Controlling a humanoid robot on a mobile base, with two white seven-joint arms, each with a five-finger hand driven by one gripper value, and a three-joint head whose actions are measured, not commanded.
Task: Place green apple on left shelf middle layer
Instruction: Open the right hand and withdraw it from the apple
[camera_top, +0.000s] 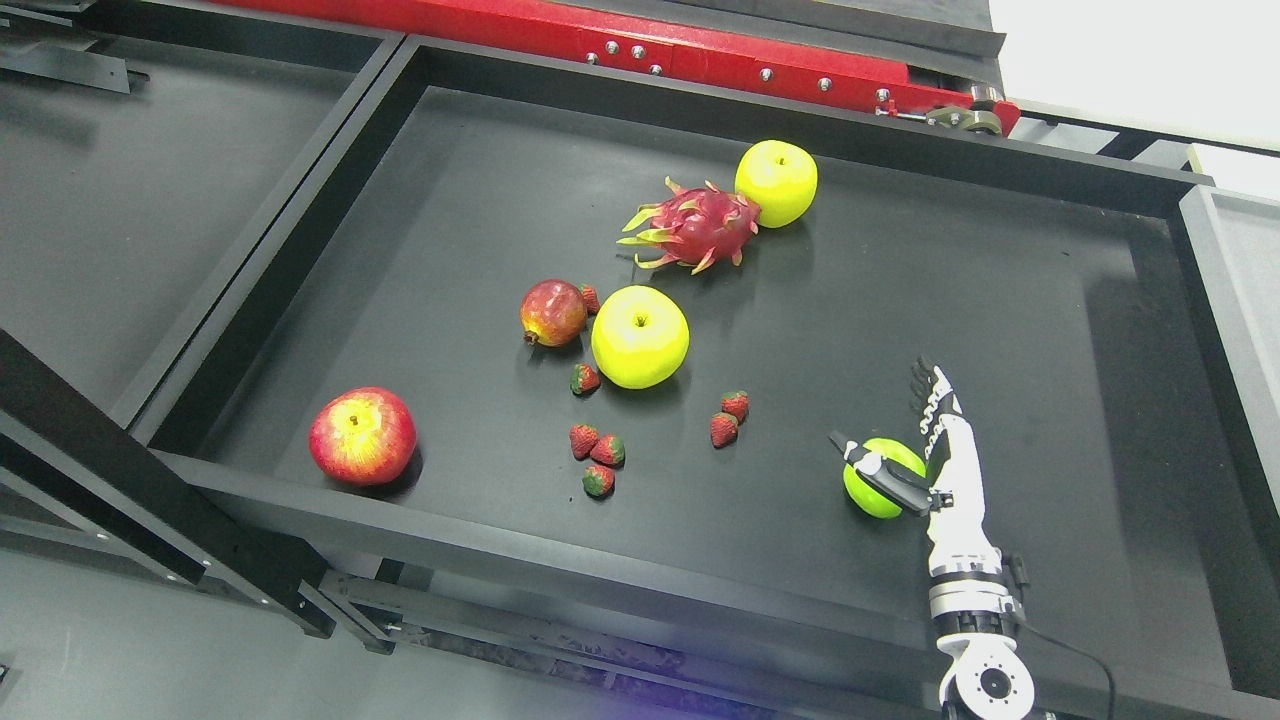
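Observation:
A small bright green apple (872, 490) lies at the lower right of the black tray (480, 160). My right hand (900, 430) comes in from the bottom right and rests against the apple's right side. Its fingers (930, 395) point straight up the tray, past the apple. The thumb lies across the apple's top. The hand is not closed around the apple. Two larger yellow-green apples lie farther off, one mid-tray (640, 336) and one at the back (776, 182). The left arm is not in view.
A dragon fruit (695, 228), a pomegranate (552, 312), a red apple (362, 436) and several strawberries (598, 450) lie on the tray. A second black tray (130, 210) is on the left. A red beam (700, 50) runs behind. Raised rims surround the tray.

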